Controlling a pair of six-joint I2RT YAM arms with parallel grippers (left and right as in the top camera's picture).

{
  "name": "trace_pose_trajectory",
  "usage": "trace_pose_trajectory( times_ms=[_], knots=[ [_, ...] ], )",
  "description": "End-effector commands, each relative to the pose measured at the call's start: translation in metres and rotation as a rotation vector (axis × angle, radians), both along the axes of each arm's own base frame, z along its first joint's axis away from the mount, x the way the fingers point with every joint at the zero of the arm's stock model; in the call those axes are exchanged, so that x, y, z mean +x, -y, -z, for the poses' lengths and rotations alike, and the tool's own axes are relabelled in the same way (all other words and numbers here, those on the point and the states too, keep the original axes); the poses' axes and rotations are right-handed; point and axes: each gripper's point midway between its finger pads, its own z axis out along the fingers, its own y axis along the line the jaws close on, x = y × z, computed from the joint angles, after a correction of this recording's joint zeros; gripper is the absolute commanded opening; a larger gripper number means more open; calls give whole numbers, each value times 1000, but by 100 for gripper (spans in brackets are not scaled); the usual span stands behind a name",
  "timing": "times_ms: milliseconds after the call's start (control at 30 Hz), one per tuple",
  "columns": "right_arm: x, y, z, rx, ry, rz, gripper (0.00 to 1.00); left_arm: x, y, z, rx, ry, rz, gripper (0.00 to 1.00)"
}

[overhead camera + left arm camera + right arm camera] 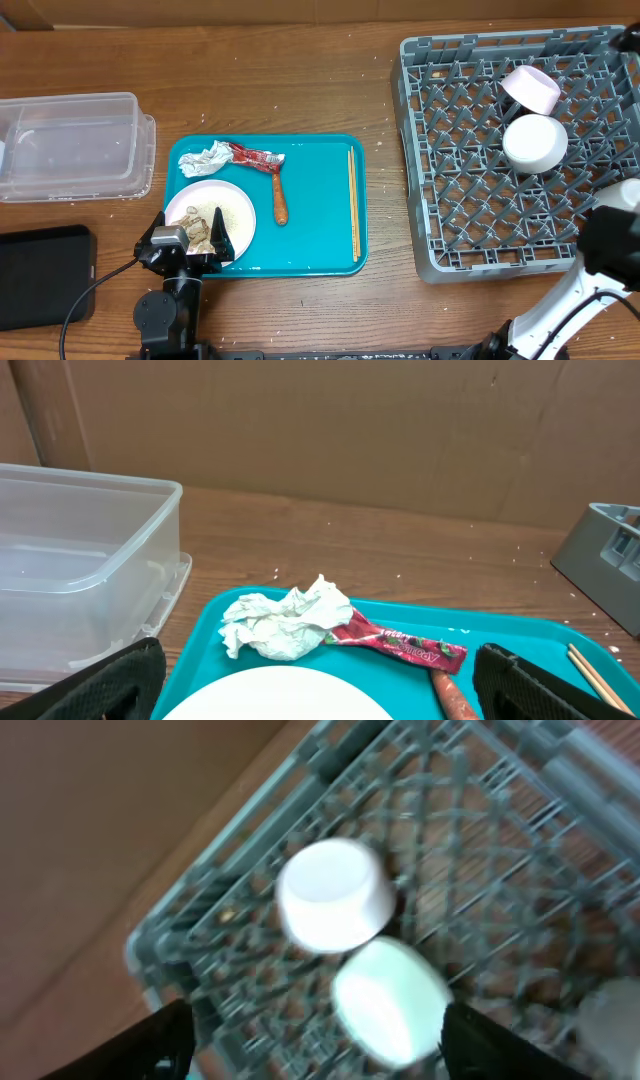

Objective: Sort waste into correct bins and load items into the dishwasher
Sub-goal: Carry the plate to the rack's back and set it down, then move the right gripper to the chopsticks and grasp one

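Left tool (190, 245) wide open well above the plate (238, 205); right tool (315, 1040) open and empty over the rack (450, 180).
The plate, with food scraps on it, sits on the teal tray (315, 200). Behind it the napkin (285, 622) and red wrapper (400, 645) are touching; the clear bin (70, 145) is on the counter to the left. Risks: a rim grab tilts the plate and spills scraps onto the tray; picking the napkin drags the wrapper into the wrong bin. Three cups (535, 143) are in the rack; right wrist view is blurred.
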Motion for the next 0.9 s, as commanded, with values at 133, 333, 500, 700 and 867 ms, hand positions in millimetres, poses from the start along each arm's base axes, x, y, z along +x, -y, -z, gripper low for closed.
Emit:
trace_pose_trajectory(
  times_ms=[133,333,500,700,867],
  knots=[
    [-3,-172,-30,23,23,-382,90,0,-1,0,-7,4,-2,100],
    [-24,-308,3,-48,-81,-693,100,0,-1,0,-7,4,-2,100],
    [-47,-395,45,-57,-154,-896,100,0,-1,0,-7,4,-2,100],
    [-73,-440,150,-90,-338,-877,99,0,-1,0,-7,4,-2,100],
    [-88,-436,209,-78,-433,-822,86,0,-1,0,-7,4,-2,100]
  ],
)
